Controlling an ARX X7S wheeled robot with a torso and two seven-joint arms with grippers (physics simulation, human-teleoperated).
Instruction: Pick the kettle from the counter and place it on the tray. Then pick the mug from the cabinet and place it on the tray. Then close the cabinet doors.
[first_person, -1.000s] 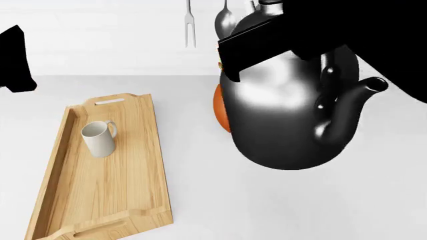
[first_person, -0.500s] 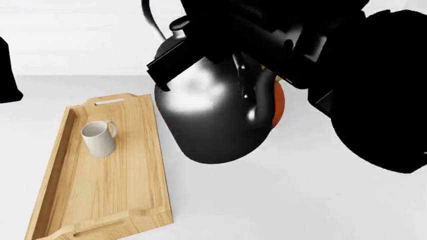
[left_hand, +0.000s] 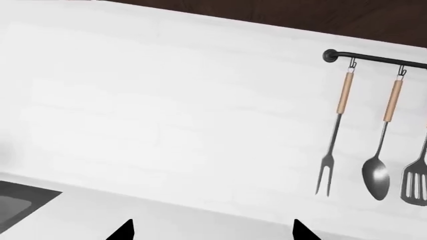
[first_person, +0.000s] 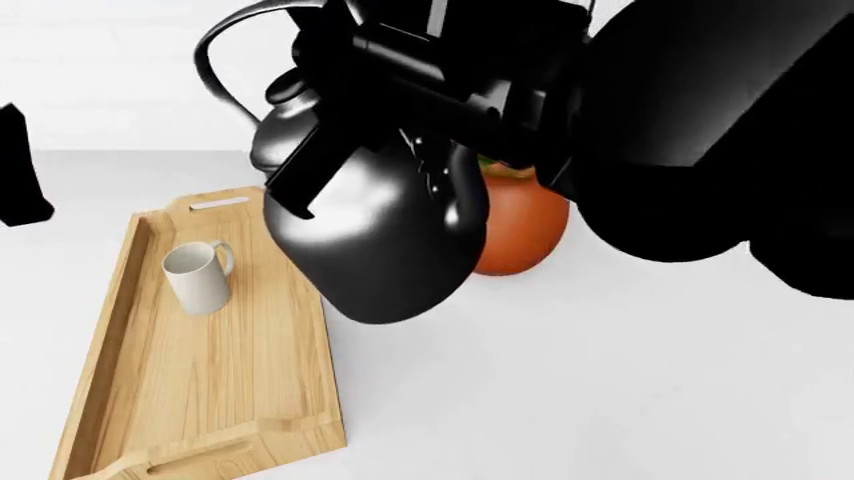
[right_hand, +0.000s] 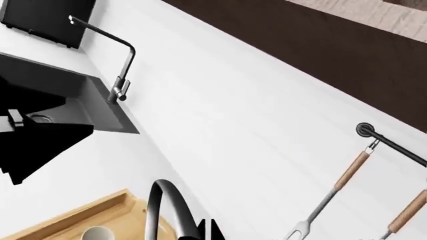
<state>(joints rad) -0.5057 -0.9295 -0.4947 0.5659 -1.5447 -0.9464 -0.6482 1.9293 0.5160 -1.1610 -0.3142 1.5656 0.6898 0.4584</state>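
Tomato: an orange, rounded tomato (first_person: 523, 232) is seen on the white worktop.
Utensil rail: a dark rail (left_hand: 377, 58) is fixed to the white wall; a fork (left_hand: 331, 135), spoon (left_hand: 380, 142) and spatula (left_hand: 416, 180) are hung from it.
Sink: a dark basin (right_hand: 63, 102) is set into the worktop, with a slim faucet (right_hand: 119, 60) mounted behind it.

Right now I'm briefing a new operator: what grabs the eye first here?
The glossy black kettle fills the head view's middle, held aloft by the right arm beside the wooden tray. On the tray stands a small white mug. Behind the kettle, an orange tomato peeks out.
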